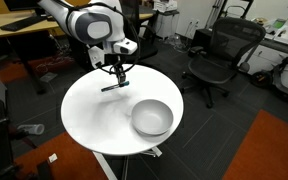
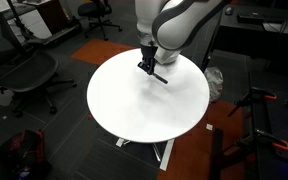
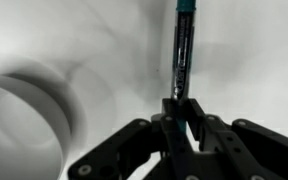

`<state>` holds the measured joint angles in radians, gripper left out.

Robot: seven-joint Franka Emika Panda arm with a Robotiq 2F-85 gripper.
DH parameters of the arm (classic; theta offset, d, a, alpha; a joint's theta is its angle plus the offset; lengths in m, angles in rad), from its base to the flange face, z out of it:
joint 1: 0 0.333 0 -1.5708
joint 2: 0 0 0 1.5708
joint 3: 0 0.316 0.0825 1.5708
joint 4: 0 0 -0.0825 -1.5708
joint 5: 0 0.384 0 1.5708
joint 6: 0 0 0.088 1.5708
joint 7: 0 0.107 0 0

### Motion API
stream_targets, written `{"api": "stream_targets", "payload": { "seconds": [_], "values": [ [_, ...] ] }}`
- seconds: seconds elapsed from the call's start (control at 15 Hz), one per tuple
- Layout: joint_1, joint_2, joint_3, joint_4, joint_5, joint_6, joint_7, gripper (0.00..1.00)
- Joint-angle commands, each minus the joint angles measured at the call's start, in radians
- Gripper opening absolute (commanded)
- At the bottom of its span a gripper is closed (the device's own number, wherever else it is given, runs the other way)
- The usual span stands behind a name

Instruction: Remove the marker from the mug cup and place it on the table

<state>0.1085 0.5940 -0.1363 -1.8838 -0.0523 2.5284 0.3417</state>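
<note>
Office — mesh swivel chairs (image 1: 222, 55), wooden desk (image 1: 24, 27)

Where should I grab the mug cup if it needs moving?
Probably pinch its rim wall from straight above: the mug cup is wide, shallow, upright and shows no handle, likely too broad to span. The gripper is shut on the marker now.
</note>
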Motion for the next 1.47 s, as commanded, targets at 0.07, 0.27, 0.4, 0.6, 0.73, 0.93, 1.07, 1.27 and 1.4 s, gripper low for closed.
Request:
{"api": "stream_targets", "payload": {
  "seconds": [0.07, 0.27, 0.4, 0.6, 0.73, 0.93, 1.07, 1.27, 1.4],
  "values": [
    [-0.014, 0.077, 0.001, 0.091, 0.001, 0.0, 0.002, 0.05],
    [-0.019, 0.111, -0.001, 0.131, 0.003, -0.008, -0.001, 0.05],
    [-0.019, 0.127, -0.006, 0.151, 0.002, -0.012, 0.001, 0.09],
    [-0.018, 0.134, -0.01, 0.164, 0.0, -0.017, 0.0, 0.5],
    [-0.014, 0.132, -0.016, 0.164, -0.004, -0.02, 0.008, 0.66],
    [-0.008, 0.111, -0.022, 0.141, -0.01, -0.014, 0.009, 0.88],
    [0.001, 0.088, -0.031, 0.117, -0.02, -0.019, 0.013, 0.99],
    [0.003, 0.049, -0.033, 0.08, -0.027, -0.022, 0.002, 1.0],
    [0.008, 0.005, -0.031, 0.031, -0.036, -0.007, -0.005, 1.0]
  ]
}}
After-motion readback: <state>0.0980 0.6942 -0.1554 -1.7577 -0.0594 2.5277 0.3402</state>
